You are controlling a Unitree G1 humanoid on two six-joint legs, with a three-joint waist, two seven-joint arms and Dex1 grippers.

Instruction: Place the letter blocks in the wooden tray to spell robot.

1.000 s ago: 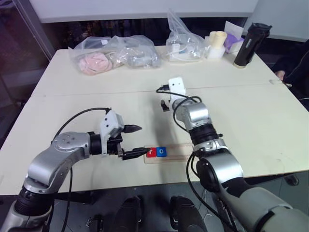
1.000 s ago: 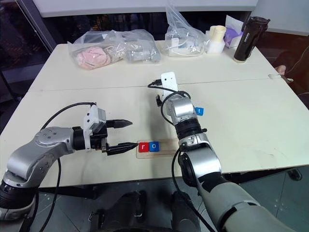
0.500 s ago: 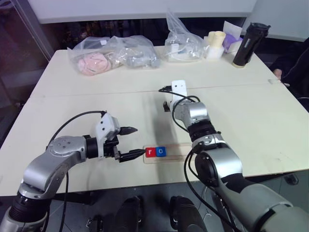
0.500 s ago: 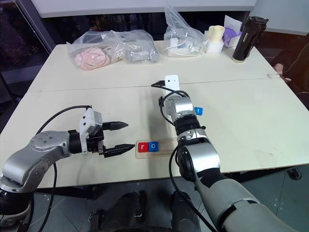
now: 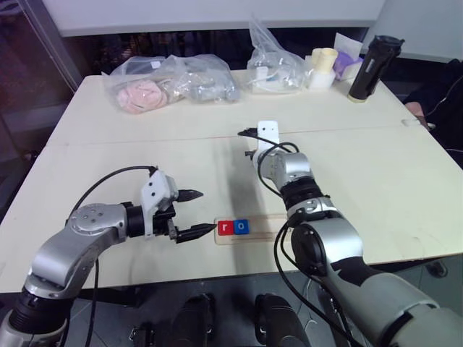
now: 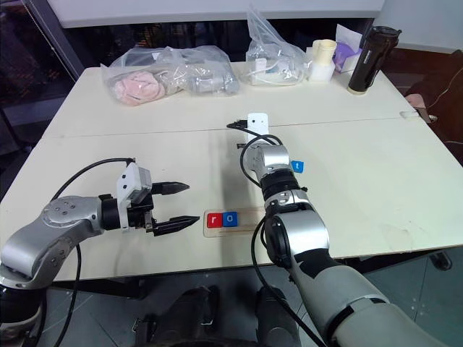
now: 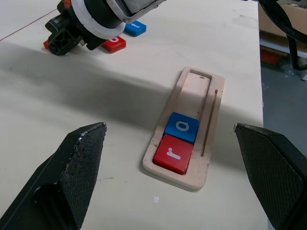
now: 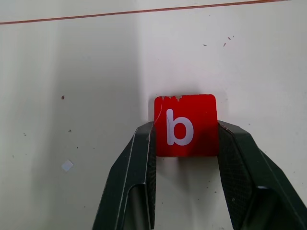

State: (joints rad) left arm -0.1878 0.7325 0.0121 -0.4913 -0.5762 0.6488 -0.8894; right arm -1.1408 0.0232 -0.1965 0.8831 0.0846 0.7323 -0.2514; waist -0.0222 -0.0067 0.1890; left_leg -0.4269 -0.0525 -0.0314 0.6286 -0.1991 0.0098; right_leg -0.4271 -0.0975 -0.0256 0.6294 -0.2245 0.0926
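Right gripper (image 8: pixel 184 139) clamped on the red b block (image 8: pixel 184 125) flat on the table (image 8: pixel 72 72), left gripper (image 5: pixel 194 213) spread wide and empty beside the wooden tray (image 7: pixel 192 143), which holds red r (image 7: pixel 171 154) and blue o (image 7: pixel 182 127), blue t block (image 6: pixel 297 165) beside the right wrist.

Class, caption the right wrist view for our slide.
Right end effector shut on the red b block on the table.

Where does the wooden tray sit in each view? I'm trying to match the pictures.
Left eye view: wooden tray at the near table edge, centre, between the arms.
Right eye view: tray at the near edge, centre.
Left wrist view: tray in the middle, lying lengthwise away from the camera.
Right wrist view: looks at the red b block instead.
Shared landmark: red r block and blue o block, side by side in the tray.
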